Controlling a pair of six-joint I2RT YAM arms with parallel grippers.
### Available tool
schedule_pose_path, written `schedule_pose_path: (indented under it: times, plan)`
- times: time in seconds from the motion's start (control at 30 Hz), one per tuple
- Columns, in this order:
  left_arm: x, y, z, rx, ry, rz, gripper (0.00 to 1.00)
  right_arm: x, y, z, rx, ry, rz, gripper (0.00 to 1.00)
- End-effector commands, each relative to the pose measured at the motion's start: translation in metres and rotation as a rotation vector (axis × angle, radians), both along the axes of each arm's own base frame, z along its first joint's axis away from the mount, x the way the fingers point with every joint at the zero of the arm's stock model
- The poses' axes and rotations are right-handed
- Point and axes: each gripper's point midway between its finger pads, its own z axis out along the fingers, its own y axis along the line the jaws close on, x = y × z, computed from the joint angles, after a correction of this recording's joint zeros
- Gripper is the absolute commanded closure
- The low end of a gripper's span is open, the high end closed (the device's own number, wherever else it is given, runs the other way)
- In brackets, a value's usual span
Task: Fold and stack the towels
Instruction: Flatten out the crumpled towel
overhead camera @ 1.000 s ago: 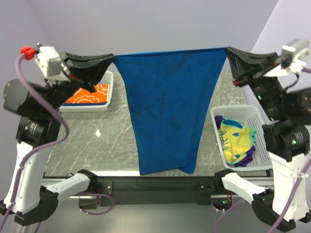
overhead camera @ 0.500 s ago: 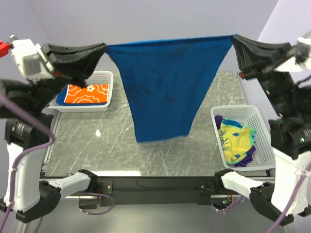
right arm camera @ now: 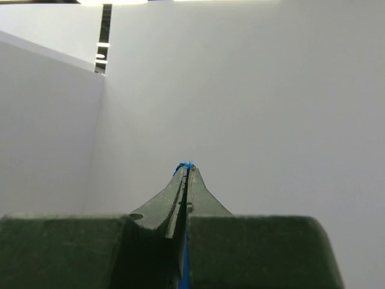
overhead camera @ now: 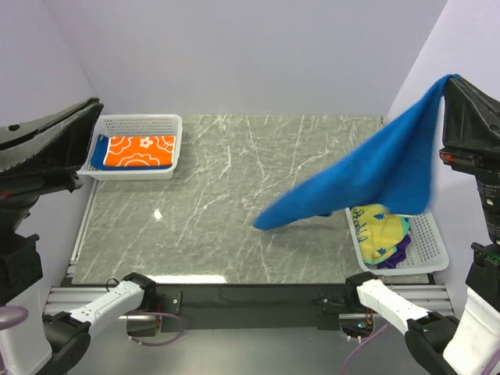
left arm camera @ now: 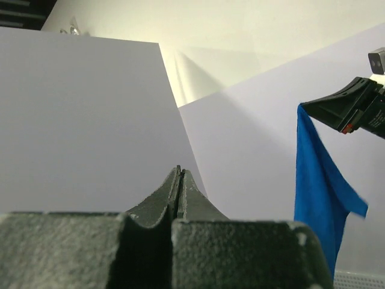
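Observation:
A royal blue towel (overhead camera: 367, 176) hangs by one corner from my right gripper (overhead camera: 451, 80), which is shut on it high at the right; the cloth swings down and left to a loose corner over the table. Blue fibres show at the right gripper's (right arm camera: 187, 169) closed tips. My left gripper (overhead camera: 95, 108) is raised at the far left, shut with nothing in it; its jaws (left arm camera: 179, 173) meet with no cloth between. From the left wrist view the blue towel (left arm camera: 317, 192) dangles under the right gripper (left arm camera: 302, 107). An orange flowered towel (overhead camera: 141, 151) lies folded in the left basket.
The white mesh basket (overhead camera: 134, 121) at the back left holds the orange towel over a blue one. A second white basket (overhead camera: 432, 238) at the right front holds a crumpled yellow towel (overhead camera: 379, 233) and a purple one (overhead camera: 394, 256). The grey marble table (overhead camera: 219, 180) lies between.
The blue towel was stretched between both grippers; its left corner has come out of the left gripper and the cloth has swung right, hanging from the right gripper alone. Both arms rose and moved outward.

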Motion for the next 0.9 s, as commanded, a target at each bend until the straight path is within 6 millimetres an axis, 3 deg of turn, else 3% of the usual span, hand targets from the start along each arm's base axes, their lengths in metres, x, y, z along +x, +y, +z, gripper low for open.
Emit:
schedule_pose_path:
  times: [0.0, 0.13, 0.17, 0.23, 0.27, 0.3, 0.33, 0.4, 0.43, 0.5, 0.53, 0.6, 0.63, 0.67, 0.7, 0.73, 0.87]
  plan:
    - [0.020, -0.009, -0.004, -0.002, 0.047, -0.019, 1.00, 0.014, 0.004, 0.005, 0.002, 0.003, 0.004, 1.00]
    - [0.057, -0.027, -0.035, -0.001, 0.178, -0.077, 0.96, 0.049, 0.020, -0.022, -0.014, 0.105, 0.047, 1.00]
    - [0.078, -0.035, -0.056, 0.001, 0.252, -0.083, 0.94, 0.066, 0.028, -0.038, -0.030, 0.154, 0.065, 1.00]
    - [0.096, -0.044, -0.077, -0.006, 0.326, -0.115, 0.83, 0.081, 0.041, -0.058, -0.044, 0.225, 0.117, 1.00]
    - [0.118, -0.052, -0.105, 0.005, 0.411, -0.117, 0.78, 0.098, 0.048, -0.079, -0.051, 0.287, 0.132, 1.00]
    - [0.123, -0.055, -0.115, -0.011, 0.452, -0.138, 0.70, 0.108, 0.052, -0.091, -0.055, 0.322, 0.146, 1.00]
    - [0.142, -0.061, -0.147, -0.002, 0.538, -0.135, 0.65, 0.129, 0.061, -0.118, -0.057, 0.405, 0.164, 1.00]
    - [0.159, -0.060, -0.174, -0.051, 0.641, -0.113, 0.49, 0.149, 0.073, -0.148, -0.065, 0.494, 0.200, 1.00]
    - [0.176, -0.063, -0.208, -0.050, 0.730, -0.091, 0.44, 0.170, 0.084, -0.182, -0.076, 0.588, 0.219, 1.00]
    - [0.190, -0.063, -0.243, -0.068, 0.842, -0.058, 0.30, 0.189, 0.100, -0.213, -0.082, 0.654, 0.209, 1.00]
    - [0.198, -0.066, -0.274, -0.055, 0.917, -0.048, 0.26, 0.207, 0.111, -0.247, -0.102, 0.730, 0.198, 1.00]
    - [0.204, -0.070, -0.305, -0.059, 1.009, -0.059, 0.17, 0.222, 0.128, -0.278, -0.116, 0.804, 0.174, 1.00]
    - [0.208, -0.073, -0.336, -0.052, 1.075, -0.060, 0.15, 0.239, 0.140, -0.309, -0.134, 0.882, 0.166, 1.00]
    - [0.209, -0.075, -0.350, -0.068, 1.125, -0.073, 0.10, 0.247, 0.147, -0.323, -0.137, 0.916, 0.163, 1.00]
    - [0.212, -0.076, -0.365, -0.079, 1.157, -0.069, 0.08, 0.253, 0.155, -0.337, -0.137, 0.954, 0.167, 1.00]
    - [0.215, -0.077, -0.392, -0.081, 1.205, -0.064, 0.06, 0.265, 0.168, -0.366, -0.161, 1.014, 0.169, 1.00]
    - [0.228, -0.083, -0.457, -0.120, 1.358, -0.038, 0.01, 0.295, 0.197, -0.429, -0.235, 1.151, 0.141, 1.00]
